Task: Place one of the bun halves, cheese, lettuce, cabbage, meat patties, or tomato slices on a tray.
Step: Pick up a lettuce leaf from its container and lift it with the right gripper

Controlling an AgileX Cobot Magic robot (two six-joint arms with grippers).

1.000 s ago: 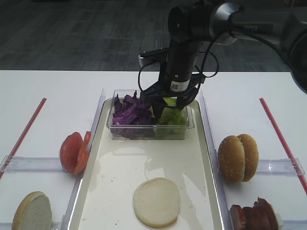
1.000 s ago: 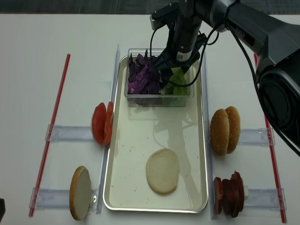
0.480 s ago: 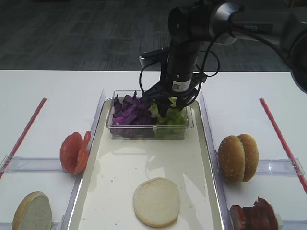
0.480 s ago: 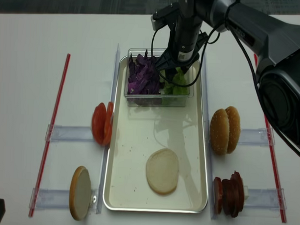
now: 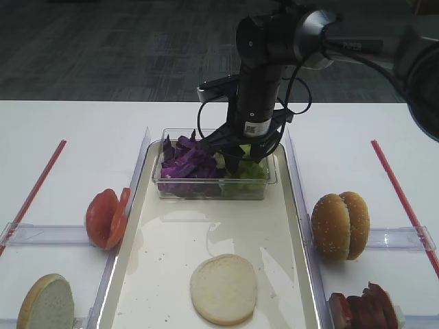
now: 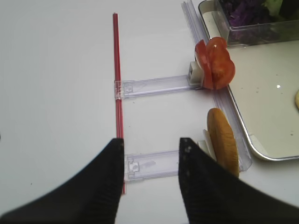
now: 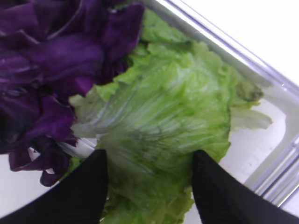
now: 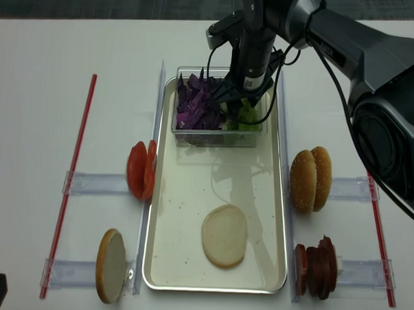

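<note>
1. White counter (image 5: 75, 130) carries our tray (image 5: 296, 205); the lettuce (image 7: 173, 116) sits in the clear tub (image 5: 271, 179) at upper centre.
2. Our right hand (image 5: 241, 147) hangs directly over the lettuce, fingers (image 7: 79, 191) straddling the leaf; we cannot tell whether they pinch it.
3. Our left hand (image 6: 149, 186) waits lower left, released.

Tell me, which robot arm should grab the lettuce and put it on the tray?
The right one, probably. The right gripper hangs over the clear tub, fingers either side of the lettuce. The left gripper is open, off the tray, at the lower left.
</note>
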